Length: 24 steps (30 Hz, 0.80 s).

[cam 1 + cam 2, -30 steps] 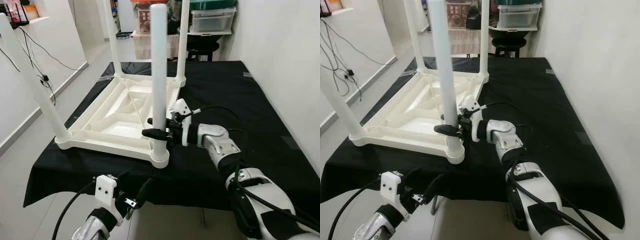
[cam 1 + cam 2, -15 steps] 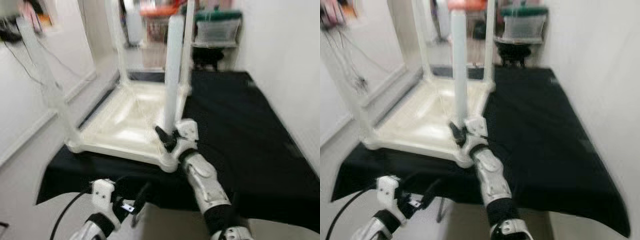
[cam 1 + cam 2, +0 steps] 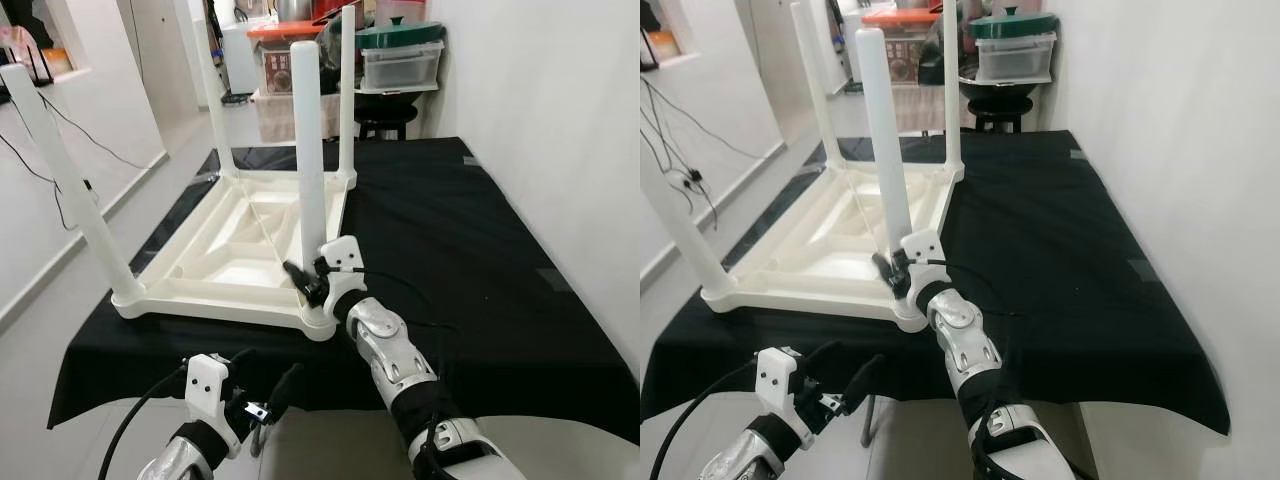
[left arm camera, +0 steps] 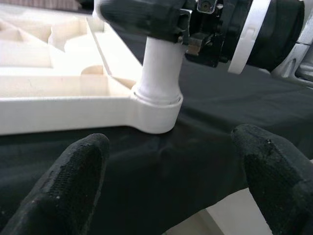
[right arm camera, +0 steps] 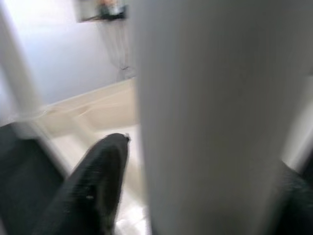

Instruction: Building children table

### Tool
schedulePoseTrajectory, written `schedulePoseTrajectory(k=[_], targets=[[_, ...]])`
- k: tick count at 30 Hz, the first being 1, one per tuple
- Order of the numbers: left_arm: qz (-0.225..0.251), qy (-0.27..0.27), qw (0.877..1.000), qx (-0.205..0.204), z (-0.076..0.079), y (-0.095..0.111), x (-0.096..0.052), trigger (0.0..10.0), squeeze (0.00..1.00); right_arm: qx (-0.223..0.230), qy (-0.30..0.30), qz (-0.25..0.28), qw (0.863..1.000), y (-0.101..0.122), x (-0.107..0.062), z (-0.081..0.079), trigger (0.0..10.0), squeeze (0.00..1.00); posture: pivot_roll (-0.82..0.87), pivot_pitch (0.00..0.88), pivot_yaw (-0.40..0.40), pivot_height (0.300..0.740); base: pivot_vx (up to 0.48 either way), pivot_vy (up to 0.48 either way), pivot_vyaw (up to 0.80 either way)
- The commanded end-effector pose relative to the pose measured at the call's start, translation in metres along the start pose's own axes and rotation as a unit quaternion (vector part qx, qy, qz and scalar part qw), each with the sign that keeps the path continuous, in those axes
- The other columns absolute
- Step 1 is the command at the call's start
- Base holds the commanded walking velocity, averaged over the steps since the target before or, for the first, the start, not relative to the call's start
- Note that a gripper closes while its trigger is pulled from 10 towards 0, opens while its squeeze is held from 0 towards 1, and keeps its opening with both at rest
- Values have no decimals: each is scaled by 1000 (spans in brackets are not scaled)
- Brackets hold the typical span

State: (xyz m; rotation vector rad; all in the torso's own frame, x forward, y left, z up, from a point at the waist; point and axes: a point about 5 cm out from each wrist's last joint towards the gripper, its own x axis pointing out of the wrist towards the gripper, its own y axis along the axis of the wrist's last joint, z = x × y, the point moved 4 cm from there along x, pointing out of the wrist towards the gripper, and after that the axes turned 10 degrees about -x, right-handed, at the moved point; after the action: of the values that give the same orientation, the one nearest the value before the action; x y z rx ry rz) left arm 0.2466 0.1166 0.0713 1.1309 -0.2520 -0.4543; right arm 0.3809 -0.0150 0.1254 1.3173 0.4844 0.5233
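Right wrist view is taken up by a blurred white table leg at close range, with one black finger seen beside it; the second finger is cut off at the frame edge. From the head views, a white plastic children's table is seen lying upside down on a counter draped in black cloth, with four legs standing upright from its ribbed underside. The near-corner leg is low down, just above its socket, between the open fingers of the right claw, not gripped. The left claw is held spread wide at the counter's front edge, below that corner, touching nothing. Shelves and storage boxes behind are partly hidden by the legs.
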Motion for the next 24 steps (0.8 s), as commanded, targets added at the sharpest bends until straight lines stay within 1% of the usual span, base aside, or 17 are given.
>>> schedulePoseTrajectory(k=[1,2,3,4,5,6,7,8,9,15,16,17,20,24], targets=[[0,8,1000,3,-4,0,0,10000,0,11,53,34,998,20,8,-3,10000,1000,39,0,36,740,0,0,0],[0,7,1000,2,-4,0,0,10000,0,4,107,45,993,28,9,-4,10000,0,41,0,36,740,0,0,0],[0,7,1000,2,-4,0,0,10000,0,4,107,45,993,28,9,-4,10000,0,41,0,36,740,0,0,0],[0,7,1000,2,-4,1,0,10000,0,-3,143,51,988,33,10,-4,10000,0,41,0,36,740,0,0,0],[0,7,1000,2,-4,1,0,10000,0,-3,143,51,988,33,10,-4,10000,0,41,0,36,740,0,0,0],[0,6,1000,1,-4,1,1,10000,0,-15,180,55,982,37,8,-4,10000,0,48,0,38,740,0,0,0],[0,6,1000,1,-4,1,1,10000,0,-15,180,55,982,37,8,-4,10000,0,48,0,38,740,0,0,0],[-1,6,1000,1,-4,0,1,10000,0,-35,250,43,967,35,2,-4,10000,0,56,0,35,740,0,0,0],[-1,6,1000,1,-5,0,1,10000,0,-42,268,35,962,33,0,-4,10000,0,56,0,35,740,0,0,0],[-1,6,1000,1,-5,0,1,10000,0,-44,283,28,958,32,-2,-3,10000,0,56,0,35,740,0,0,0],[-1,6,1000,1,-5,0,1,10000,0,-42,292,28,955,33,-2,-3,10000,0,58,0,34,740,0,0,0],[-1,7,1000,2,-5,0,1,10000,0,-39,291,16,956,33,-1,0,0,0,70,0,28,740,0,0,0],[-1,8,1000,4,-5,0,0,10000,0,-36,286,-1,958,30,1,4,0,0,71,0,30,740,0,0,0],[-3,8,1000,3,-5,0,-1,10000,0,-30,290,-1,957,26,-3,5,0,0,68,0,41,740,0,0,0]])
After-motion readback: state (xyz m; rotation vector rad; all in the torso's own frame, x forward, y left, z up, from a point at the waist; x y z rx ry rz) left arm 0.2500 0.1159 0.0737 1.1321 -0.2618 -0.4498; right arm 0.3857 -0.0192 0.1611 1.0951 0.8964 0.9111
